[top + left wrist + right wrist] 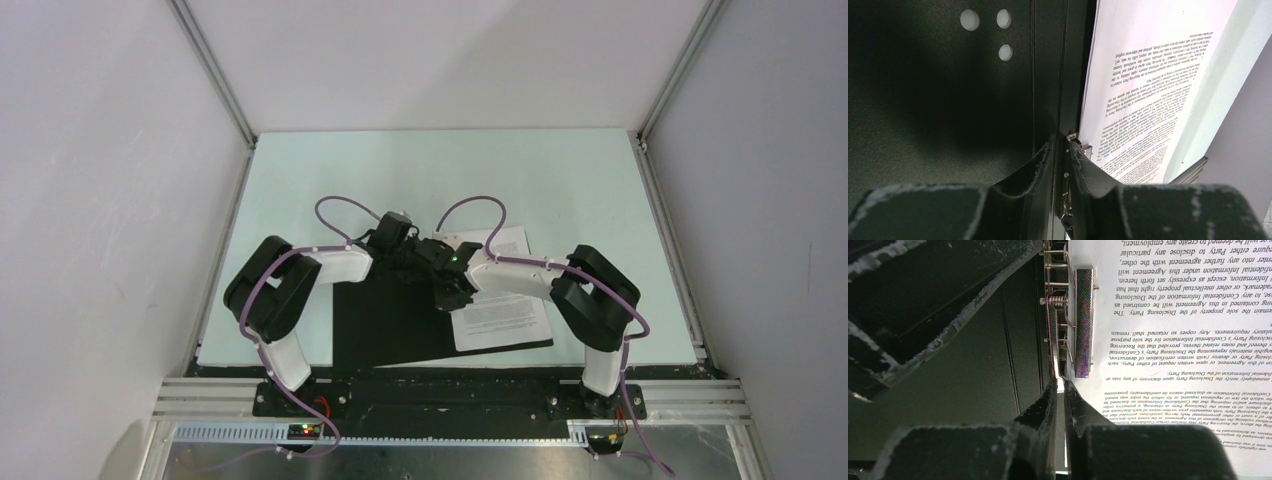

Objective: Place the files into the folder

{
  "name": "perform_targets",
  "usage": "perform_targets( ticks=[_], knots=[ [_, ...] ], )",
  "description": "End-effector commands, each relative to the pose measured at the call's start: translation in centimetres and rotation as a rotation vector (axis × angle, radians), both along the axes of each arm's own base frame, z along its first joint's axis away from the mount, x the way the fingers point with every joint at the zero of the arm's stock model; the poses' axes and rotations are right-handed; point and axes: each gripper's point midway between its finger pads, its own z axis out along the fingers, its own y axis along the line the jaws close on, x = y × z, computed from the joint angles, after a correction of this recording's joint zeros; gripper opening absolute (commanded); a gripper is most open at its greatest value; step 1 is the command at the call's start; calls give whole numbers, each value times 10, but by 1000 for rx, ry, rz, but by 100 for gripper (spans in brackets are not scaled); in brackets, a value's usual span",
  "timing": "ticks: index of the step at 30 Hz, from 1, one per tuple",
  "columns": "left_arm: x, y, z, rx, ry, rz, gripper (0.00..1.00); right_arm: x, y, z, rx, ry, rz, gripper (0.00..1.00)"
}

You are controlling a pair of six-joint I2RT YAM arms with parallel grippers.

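Light, limp files point(503, 315) at three o'clock in the stiff folder point(385, 330) looked best taken by an edge; left gripper point(1060, 146) was part open beside the metal clip and right gripper point(1059, 387) pinched it.

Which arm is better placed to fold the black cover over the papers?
Left, probably: the bare black half of the folder lies on the left arm's side, while the files lie on the right arm's side.
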Motion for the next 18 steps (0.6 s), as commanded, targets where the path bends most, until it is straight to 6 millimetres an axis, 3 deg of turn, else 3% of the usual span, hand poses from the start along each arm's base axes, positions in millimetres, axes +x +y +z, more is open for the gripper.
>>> perform_targets(
  ticks=[1, 7, 15, 18],
  knots=[
    [-3, 5, -11, 19, 21, 11, 24, -8, 2, -17, 19, 39, 11, 4],
    [-3, 5, -10, 20, 19, 12, 24, -6, 15, 0, 85, 24, 32, 5],
    [0, 3, -5, 12, 3, 4, 26, -2, 15, 7, 97, 10, 24, 5],
    [3, 0, 2, 2, -12, -7, 27, 0, 13, 10, 97, 1, 19, 11]
  ],
)
